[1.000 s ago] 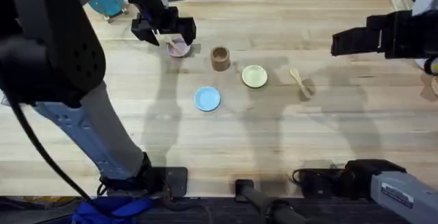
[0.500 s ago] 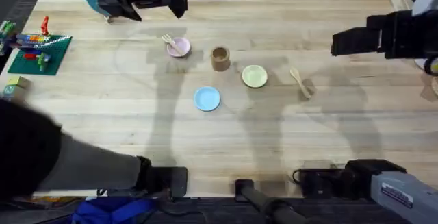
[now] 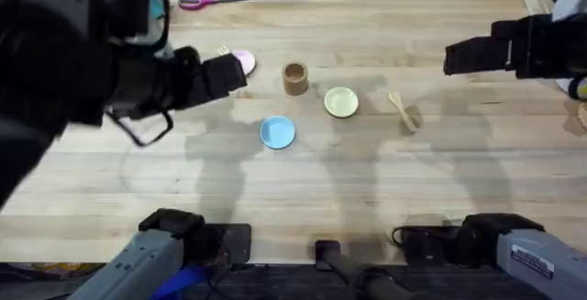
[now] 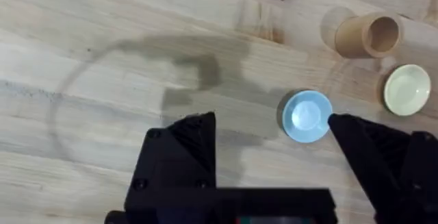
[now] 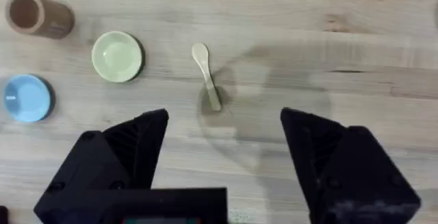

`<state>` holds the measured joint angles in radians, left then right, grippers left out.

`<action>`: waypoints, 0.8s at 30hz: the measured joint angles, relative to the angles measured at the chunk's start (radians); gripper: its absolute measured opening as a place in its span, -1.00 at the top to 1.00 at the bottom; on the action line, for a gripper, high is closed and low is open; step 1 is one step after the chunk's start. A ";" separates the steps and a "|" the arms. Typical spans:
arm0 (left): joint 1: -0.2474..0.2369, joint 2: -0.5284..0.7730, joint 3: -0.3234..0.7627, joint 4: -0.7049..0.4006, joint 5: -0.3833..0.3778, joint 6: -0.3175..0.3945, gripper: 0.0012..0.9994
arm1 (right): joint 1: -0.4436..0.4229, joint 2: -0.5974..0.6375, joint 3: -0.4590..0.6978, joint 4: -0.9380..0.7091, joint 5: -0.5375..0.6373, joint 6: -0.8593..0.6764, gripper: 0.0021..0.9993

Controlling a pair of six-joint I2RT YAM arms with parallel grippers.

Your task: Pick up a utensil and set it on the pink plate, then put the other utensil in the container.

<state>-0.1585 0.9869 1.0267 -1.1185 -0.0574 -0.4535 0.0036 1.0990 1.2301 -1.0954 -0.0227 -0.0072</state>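
The spoon [image 5: 207,75] lies on the table beneath the spread right claw [image 5: 226,152].

Overhead view: fixed above the arm bases, looking down and forward over the whole tabletop [image 3: 367,181]. Left wrist view: looks steeply down from mid height, past its own black fingers [image 4: 185,148]. Right wrist view: likewise downward, over the right half. All three views share the container [image 3: 294,78], the light blue plate [image 3: 277,132] and the yellow-green plate [image 3: 341,102].
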 joint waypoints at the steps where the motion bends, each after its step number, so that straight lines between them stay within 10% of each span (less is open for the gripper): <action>1: 0.000 -0.026 -0.012 -0.001 0.000 -0.012 -0.99 | 0.000 0.001 0.000 0.000 0.000 0.000 -1.00; 12: 0.000 -0.151 -0.024 -0.076 0.026 -0.051 -0.99 | 0.002 0.042 0.000 -0.004 0.000 0.000 -1.00; 24: 0.000 -0.150 -0.024 -0.097 0.117 0.142 -0.99 | 0.110 0.183 0.001 0.000 0.000 -0.112 -1.00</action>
<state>-0.1585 0.8368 1.0023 -1.2150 0.0597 -0.3112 0.1136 1.2823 1.2308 -1.0954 -0.0227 -0.1190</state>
